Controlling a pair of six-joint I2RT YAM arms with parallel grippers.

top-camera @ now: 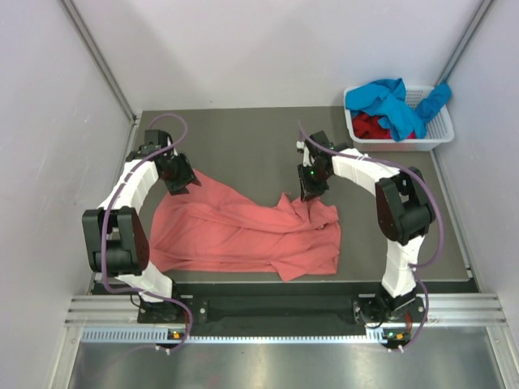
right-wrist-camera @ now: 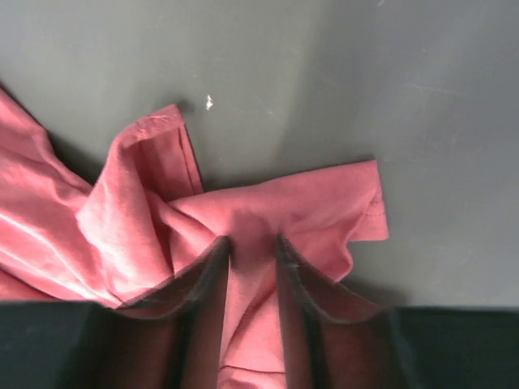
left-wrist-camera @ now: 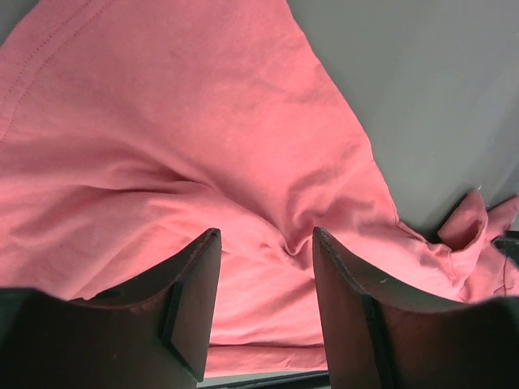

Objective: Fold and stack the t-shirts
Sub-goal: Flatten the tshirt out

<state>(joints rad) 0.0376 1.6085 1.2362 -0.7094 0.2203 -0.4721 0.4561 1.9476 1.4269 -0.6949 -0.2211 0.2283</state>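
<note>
Setting: Pale walls close in a dark grey bench (top-camera: 243, 138), and we see both arms reaching in from its near edge.
Salmon-pink shirt (top-camera: 235, 231): It lies spread and rumpled across the middle of the bench, between the two arms. One corner runs up towards the far left.
Left claw (top-camera: 180, 185): It sits at the shirt's far left corner, tips above the cloth. Its jaws stand well apart. The cloth puckers in the gap between them, but we see it lying flat beneath the tips with nothing clamped.
Right claw (top-camera: 310, 193): It is at the shirt's far right edge, over a bunched part. Its jaws are only narrowly apart, and a ridge of pink cloth fills the gap. We cannot tell whether that ridge is pinched or merely straddled.
Cloth by the right claw: In the wrist view a hemmed flap (right-wrist-camera: 357, 203) sticks out flat on one side of the fingers (right-wrist-camera: 212, 284). Another flap (right-wrist-camera: 154, 146) stands up folded on the other side, and bare bench lies beyond.
Basket (top-camera: 438, 134): White and slotted, it stands at the far right corner of the bench, well apart from the salmon-pink shirt.
Blue shirt (top-camera: 389, 101): It is heaped in the basket and drapes over the rim.
Dark red shirt (top-camera: 369, 126): It lies in the basket, partly hidden under the blue shirt.
</note>
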